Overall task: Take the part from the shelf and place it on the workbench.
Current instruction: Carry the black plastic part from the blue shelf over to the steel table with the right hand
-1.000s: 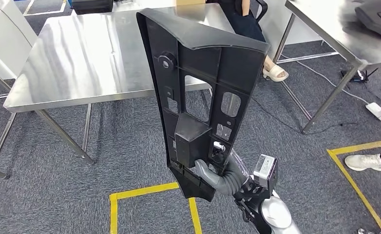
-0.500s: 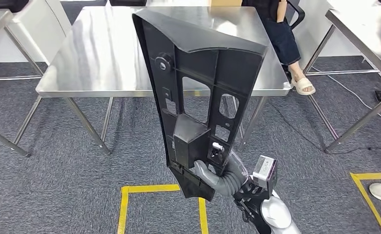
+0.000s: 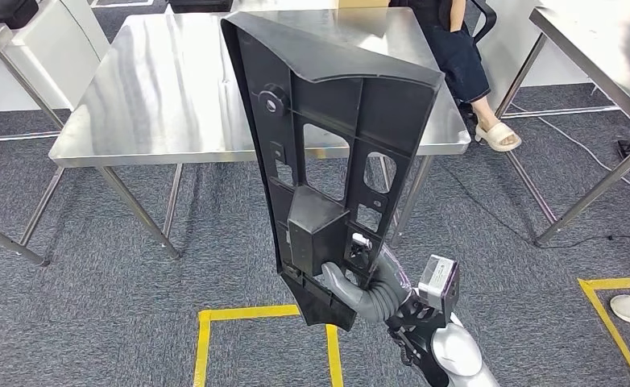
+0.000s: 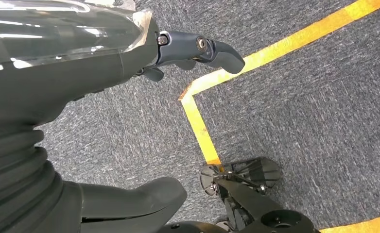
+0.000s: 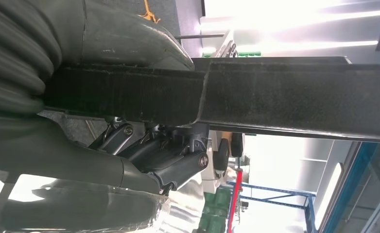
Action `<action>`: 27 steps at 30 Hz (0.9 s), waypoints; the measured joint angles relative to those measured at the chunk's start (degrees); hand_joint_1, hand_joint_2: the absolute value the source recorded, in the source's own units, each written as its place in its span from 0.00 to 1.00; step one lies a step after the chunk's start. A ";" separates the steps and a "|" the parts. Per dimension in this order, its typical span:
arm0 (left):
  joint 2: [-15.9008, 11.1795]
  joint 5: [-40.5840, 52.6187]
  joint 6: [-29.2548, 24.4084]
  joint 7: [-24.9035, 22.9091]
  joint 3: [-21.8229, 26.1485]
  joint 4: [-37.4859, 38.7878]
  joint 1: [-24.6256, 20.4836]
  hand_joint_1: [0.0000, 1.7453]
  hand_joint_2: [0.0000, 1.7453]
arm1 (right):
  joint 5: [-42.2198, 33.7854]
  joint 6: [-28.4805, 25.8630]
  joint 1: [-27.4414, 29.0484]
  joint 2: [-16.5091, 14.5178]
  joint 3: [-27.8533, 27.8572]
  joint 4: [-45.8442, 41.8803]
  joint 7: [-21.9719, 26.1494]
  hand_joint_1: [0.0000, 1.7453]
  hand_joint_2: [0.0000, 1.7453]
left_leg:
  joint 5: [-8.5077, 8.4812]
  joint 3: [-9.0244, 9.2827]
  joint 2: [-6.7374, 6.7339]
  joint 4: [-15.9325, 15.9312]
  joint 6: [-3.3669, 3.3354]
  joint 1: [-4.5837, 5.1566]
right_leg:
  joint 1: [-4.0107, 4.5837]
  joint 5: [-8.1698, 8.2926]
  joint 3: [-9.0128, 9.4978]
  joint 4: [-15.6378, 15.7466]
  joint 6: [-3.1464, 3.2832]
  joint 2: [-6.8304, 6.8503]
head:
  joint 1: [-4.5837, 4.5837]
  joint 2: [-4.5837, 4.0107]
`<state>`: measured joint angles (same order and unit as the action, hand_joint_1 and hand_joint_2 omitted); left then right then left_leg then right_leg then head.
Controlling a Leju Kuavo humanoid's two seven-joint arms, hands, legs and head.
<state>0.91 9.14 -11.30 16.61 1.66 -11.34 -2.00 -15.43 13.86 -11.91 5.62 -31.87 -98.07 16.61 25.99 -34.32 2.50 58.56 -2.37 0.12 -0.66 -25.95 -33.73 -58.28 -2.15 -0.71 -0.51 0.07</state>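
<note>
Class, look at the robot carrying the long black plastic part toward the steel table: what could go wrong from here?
1. The right robot hand grips the long black plastic part only near its lower end, so it may tip or slip.
2. The upright part hides much of the steel workbench, so placement could misjudge the edge.

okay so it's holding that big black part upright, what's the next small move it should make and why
Probably step closer to the steel workbench before lowering anything. The right hand grips the black part by its lower end and holds it upright over carpet, with floor showing between the robot and the bench's near edge. The left hand hangs by the floor and holds nothing.
</note>
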 joint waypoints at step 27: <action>0.18 -0.14 -0.34 0.01 0.00 0.00 0.07 0.00 1.00 | -0.02 0.02 0.59 -0.09 0.02 -0.35 -0.13 1.00 1.00 | 2.52 -6.84 -2.29 11.53 2.43 -0.85 | -0.35 -2.64 3.44 0.41 2.23 0.59 | 0.34 -0.01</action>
<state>1.09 9.00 -11.64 16.62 1.66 -11.34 -1.93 -15.45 13.88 -11.31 5.53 -31.85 -98.43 16.48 28.51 -41.16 0.21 70.09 0.06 -0.73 -1.01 -28.59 -30.29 -57.87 0.08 -0.12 -0.17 0.07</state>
